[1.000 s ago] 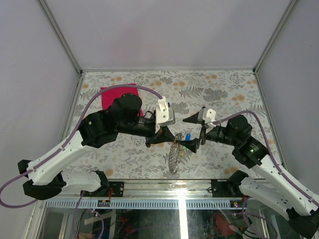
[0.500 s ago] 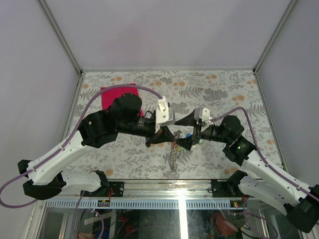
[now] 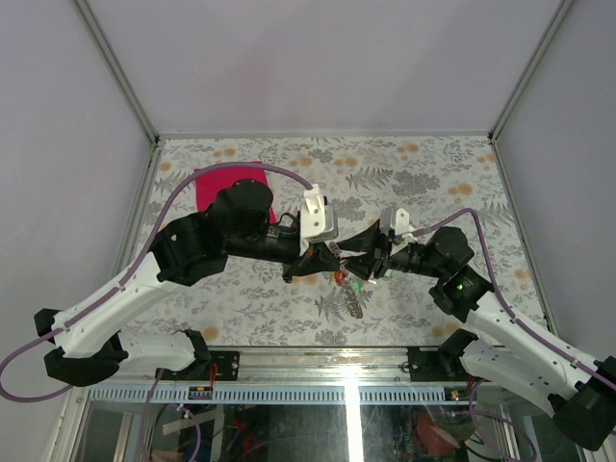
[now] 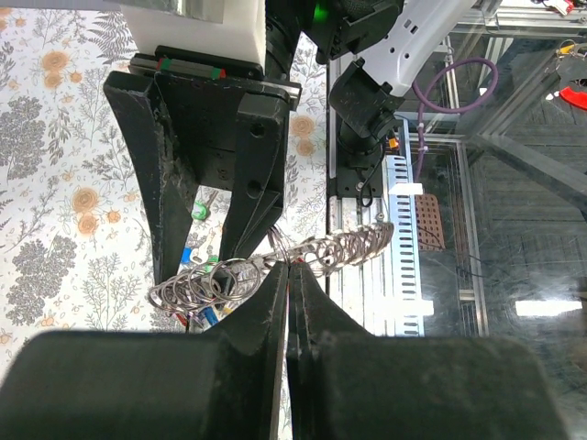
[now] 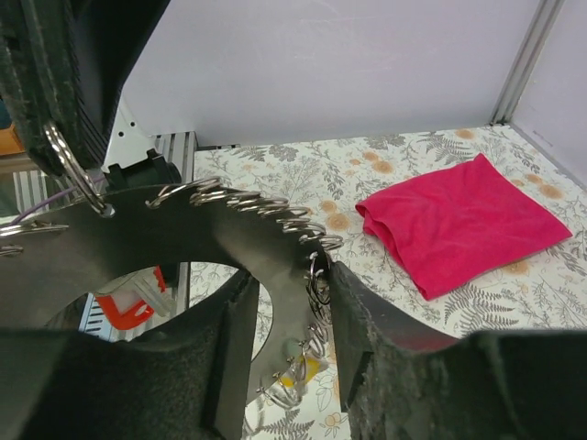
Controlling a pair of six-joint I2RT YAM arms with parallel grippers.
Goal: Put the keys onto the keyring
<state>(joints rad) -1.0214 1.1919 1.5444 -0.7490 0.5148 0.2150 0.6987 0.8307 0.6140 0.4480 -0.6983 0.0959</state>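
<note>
Left gripper: black, wedge-shaped fingers pressed together, pinching the keyring at mid-span and holding it off the table.
Right gripper: jaws stood apart, the coil running through the gap; no clamp on it was evident.
Keyring: grey wire wound in many loops into a jagged, spring-like band, glossy. It hung in the air between the two grippers, over the near middle of the table.
Keys: small, with plastic heads. Blue and red showed just under the coil in the left wrist view; a yellow tag showed below it in the right wrist view.
Progress, as judged: the heads dangled close against the ring, so several seemed already threaded. Whether each was fully on, or any key was left to add, could not be told.
Magenta cloth: soft, folded square, lying flat on the floral-printed table, well apart from the ring.
</note>
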